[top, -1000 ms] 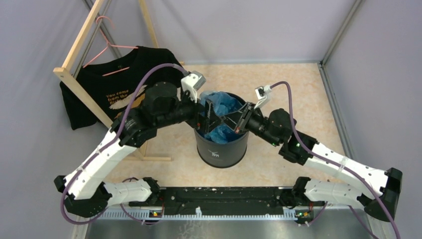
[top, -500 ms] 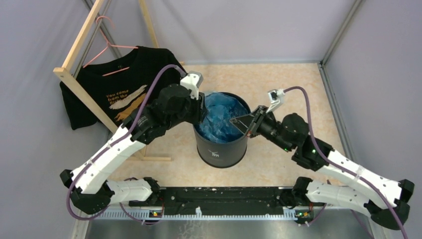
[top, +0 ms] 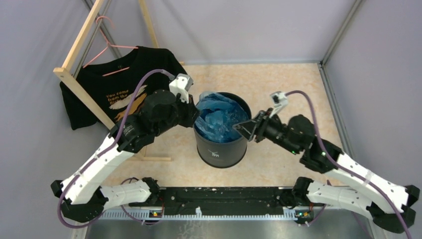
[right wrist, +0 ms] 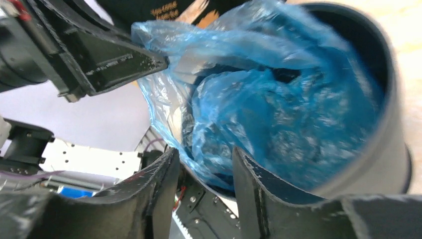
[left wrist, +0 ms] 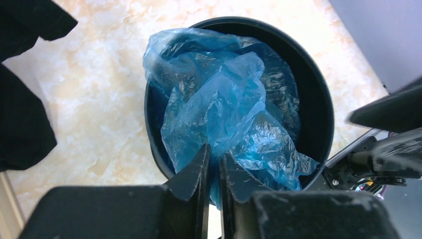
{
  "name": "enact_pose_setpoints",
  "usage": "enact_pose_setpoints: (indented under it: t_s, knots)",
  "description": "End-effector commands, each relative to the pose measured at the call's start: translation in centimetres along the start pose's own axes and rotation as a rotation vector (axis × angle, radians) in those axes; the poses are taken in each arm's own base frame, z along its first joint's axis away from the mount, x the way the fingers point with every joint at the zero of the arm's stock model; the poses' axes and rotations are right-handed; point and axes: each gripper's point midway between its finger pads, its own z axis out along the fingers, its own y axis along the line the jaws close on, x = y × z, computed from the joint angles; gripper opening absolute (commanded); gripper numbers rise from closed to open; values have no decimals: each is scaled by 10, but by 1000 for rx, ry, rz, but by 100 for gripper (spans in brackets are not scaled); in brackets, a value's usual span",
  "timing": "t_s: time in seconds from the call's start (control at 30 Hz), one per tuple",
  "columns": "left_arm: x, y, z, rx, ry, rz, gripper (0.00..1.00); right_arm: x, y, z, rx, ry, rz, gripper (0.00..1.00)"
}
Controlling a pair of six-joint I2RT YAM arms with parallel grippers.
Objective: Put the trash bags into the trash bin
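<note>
The light-blue crinkly trash bag (top: 219, 117) sits bunched inside the dark round trash bin (top: 221, 149), which has a white deer logo on its side. One fold rises above the rim on the left. My left gripper (top: 194, 112) is at the bin's left rim. In the left wrist view it (left wrist: 214, 152) is shut on a fold of the bag (left wrist: 224, 99). My right gripper (top: 244, 127) hovers at the right rim. In the right wrist view it (right wrist: 204, 152) is open, with the bag (right wrist: 278, 114) and the bin rim (right wrist: 388, 149) just beyond its tips.
A black T-shirt (top: 119, 84) hangs on a pink hanger (top: 107, 47) from a wooden rack (top: 79, 45) at the back left, close behind my left arm. Grey walls enclose the marbled table (top: 278, 84) on three sides.
Both grippers pulled back from the bin's middle to its rims. The left one shut on a fold of the bag. The right one opened and let the bag go.
</note>
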Motion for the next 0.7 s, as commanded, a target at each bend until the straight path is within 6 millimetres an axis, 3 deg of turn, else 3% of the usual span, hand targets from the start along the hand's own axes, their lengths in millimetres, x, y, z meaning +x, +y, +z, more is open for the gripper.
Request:
enact_pose_setpoints:
  t_s: [0.0, 0.17, 0.3, 0.37, 0.5, 0.67]
  knots:
    - [-15, -14, -3, 74, -55, -17, 14, 21, 45, 31, -175, 156, -10, 48]
    - [-13, -15, -5, 84, -56, -16, 11, 43, 40, 59, -127, 237, 33, 58]
    - [-13, -15, -7, 90, -62, -16, 8, 51, 30, 65, -72, 231, 20, 56]
    - [-13, -14, -8, 91, -65, -12, 6, 46, 25, 66, -46, 200, 12, 48]
    - [-14, -9, -12, 69, -75, -8, 3, 15, 25, 56, -22, 84, -12, 1]
    - [-11, 9, -18, -18, -69, 5, 1, -11, 17, 30, 23, -6, -20, 0]
